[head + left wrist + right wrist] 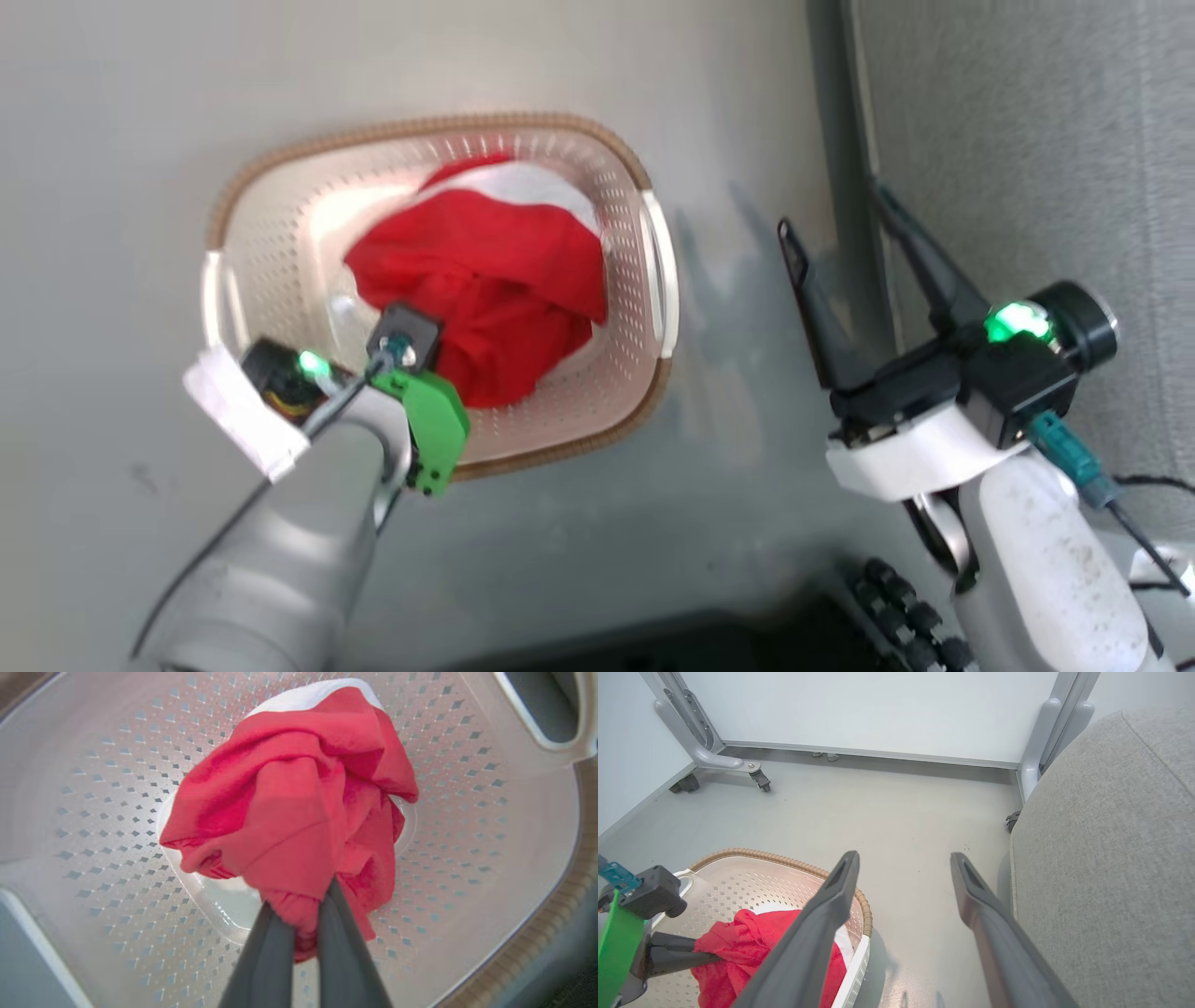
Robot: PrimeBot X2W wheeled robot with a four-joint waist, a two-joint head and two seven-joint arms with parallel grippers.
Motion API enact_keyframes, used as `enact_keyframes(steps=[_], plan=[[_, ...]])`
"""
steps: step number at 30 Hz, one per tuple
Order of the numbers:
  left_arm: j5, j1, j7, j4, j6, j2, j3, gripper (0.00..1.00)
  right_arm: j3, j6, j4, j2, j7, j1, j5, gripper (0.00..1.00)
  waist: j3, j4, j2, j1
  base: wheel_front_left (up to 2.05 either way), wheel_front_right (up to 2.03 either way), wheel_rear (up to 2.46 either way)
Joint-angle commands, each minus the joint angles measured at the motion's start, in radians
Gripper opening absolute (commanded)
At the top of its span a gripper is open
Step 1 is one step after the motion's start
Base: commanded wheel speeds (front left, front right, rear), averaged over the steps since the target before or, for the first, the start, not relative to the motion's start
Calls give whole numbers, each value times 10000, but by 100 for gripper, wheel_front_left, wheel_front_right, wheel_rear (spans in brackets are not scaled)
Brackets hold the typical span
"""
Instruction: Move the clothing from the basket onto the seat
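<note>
The crumpled red sports clothing (485, 280) sits mid-frame inside the oval cream perforated plastic basket (280, 168); lifting and carrying remain.
Left gripper (303, 905): lower left, clenched on a fold of the red cloth.
Basket wall: may snag trailing fabric.
Right gripper (831, 205): right of the basket, fingers spread, empty.
Grey floor (747, 140): bare strip between.
Seat (1027, 140): large light-grey fabric cushion, far right, nothing on the part in view.

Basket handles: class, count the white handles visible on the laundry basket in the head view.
2. One handle sits at the left end of the basket; the other handle sits at its right end. None seems hidden.
</note>
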Motion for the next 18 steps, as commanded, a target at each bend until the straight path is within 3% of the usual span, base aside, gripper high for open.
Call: enact_keyframes(steps=[1,12,18], plan=[[-107,509,-73,-108,83,-34,90,0,25,-14,106,-16,-1,334,87,100,-1877,488,0,0,0,0,0],[-125,3722,-78,-3747,888,342,1607,0,76,-14,748,124,-1,2231,211,100,-5788,664,0,0,0,0,0],[271,5076,-77,-5229,1057,390,2376,0,117,-14,968,197,-1,3323,322,100,-7389,546,0,0,0,0,0]])
